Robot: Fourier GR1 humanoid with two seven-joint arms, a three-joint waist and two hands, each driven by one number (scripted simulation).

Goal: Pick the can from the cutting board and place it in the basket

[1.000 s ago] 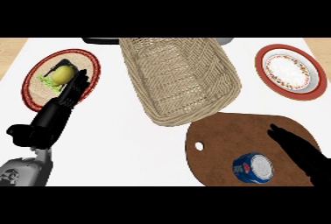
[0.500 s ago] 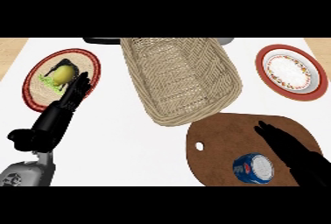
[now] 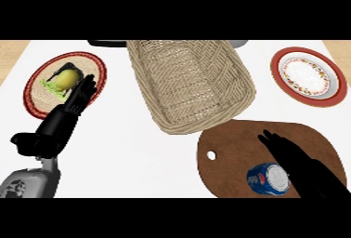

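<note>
One relation governs the coming move, as I read it from the head view: the can lies just to the left of my right hand, on the side toward the view's centre, at the near edge of the cutting board. The can stands upright, its long axis vertical, with its light lid facing the camera and its blue wall showing below. The right hand's fingers are straight and spread, pointing away from me over the board; they hold nothing, and the palm appears to be just beside or touching the can's right flank, though I cannot tell which. The right hand is plainly the nearer one. My left hand rests well apart at the view's left, fingers straight and raised in front of the woven plate carrying a yellow-green fruit. The wicker basket lies beyond the board, up and to the left of the can, its near rim just beside the board's far edge. A red-rimmed plate sits far right on the counter. Compared with the earlier frames, the right hand has advanced leftward across the board toward the can; the can, the basket and the left hand have kept their places.
</note>
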